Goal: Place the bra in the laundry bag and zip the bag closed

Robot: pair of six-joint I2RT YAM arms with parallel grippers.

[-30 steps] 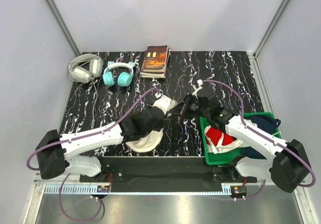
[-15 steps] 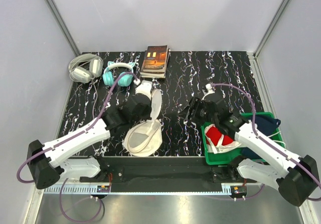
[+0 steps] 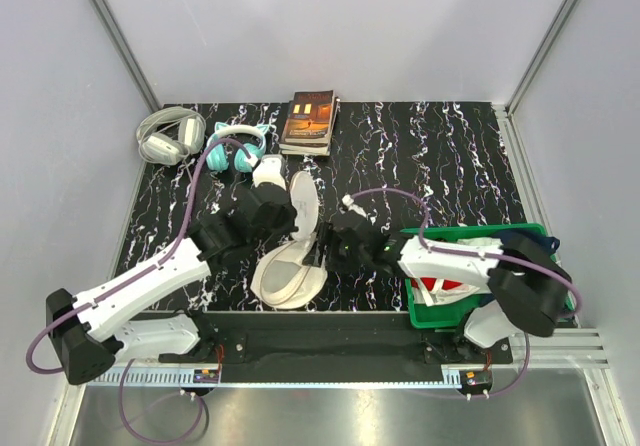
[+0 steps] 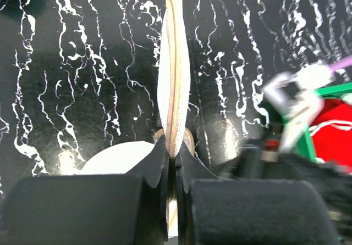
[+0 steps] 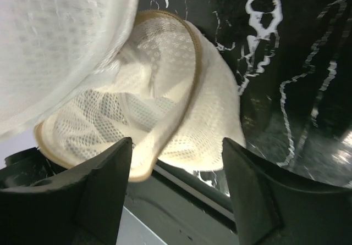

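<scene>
While the left pincer [image 4: 173,156] is pressed together on the zip rim of the bag [image 4: 173,74], it holds the upper half on edge, rising toward 12 o'clock from the jaws. The lower half lies open on the table [image 3: 450,156] at about 6 o'clock. The right pincer [image 5: 176,146] stands with its fingers apart at the 3 o'clock side of that mouth and grips nothing. Only pale mesh folds can be made out inside. The bra [image 4: 332,125] appears to lie in the bin [image 3: 413,306] at 4 o'clock, a thin white strap showing across the red cloth [image 4: 330,146], but opening the bag wider is probably the step in hand. To do it well, the left clamp should not slacken or tip, since the mouth is only as wide as that half is upright. Once that is done, the right pincer would best go to the bin wide open and pinch the bra at a cup edge or the bridge between the cups. A strap would let the cups dangle and catch the rim. It should take care not to gather red cloth with it. Bringing the bra in low from 3 o'clock and pushing it deep before letting go should leave the zip track clear.
</scene>
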